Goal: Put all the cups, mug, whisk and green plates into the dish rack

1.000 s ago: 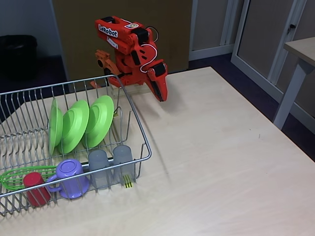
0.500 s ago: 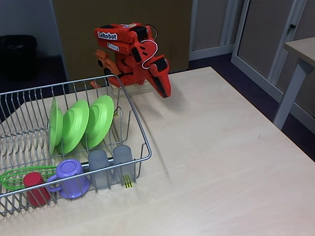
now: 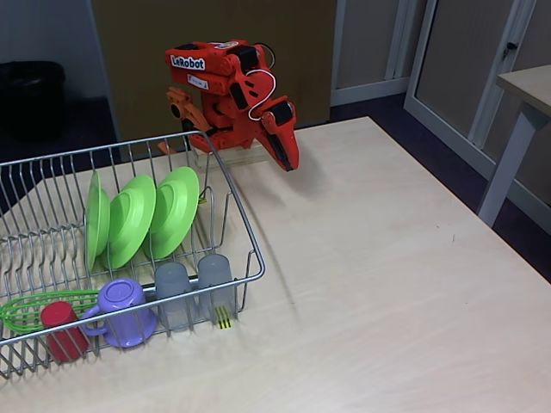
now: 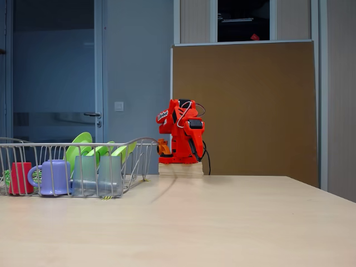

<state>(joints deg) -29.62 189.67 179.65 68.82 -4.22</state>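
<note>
With the folded arm now at rest after its last small lift, the claw (image 3: pixel 288 159) hangs closed and empty over the worktop (image 3: pixel 387 258), well apart from the dish rack (image 3: pixel 245 228) holding every plate, cup, mug and whisk: task apparently complete.

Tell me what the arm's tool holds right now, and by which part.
Nothing is held. The tool hangs folded over the bare table, its fingers closed on nothing; cups, mug, whisk and plates all sit in the dish rack.

A pale wood worktop (image 3: pixel 387 258) stands before a brown board (image 4: pixel 256 105), a grey door (image 4: pixel 53 83) and dark floor (image 3: pixel 448 155).
</note>
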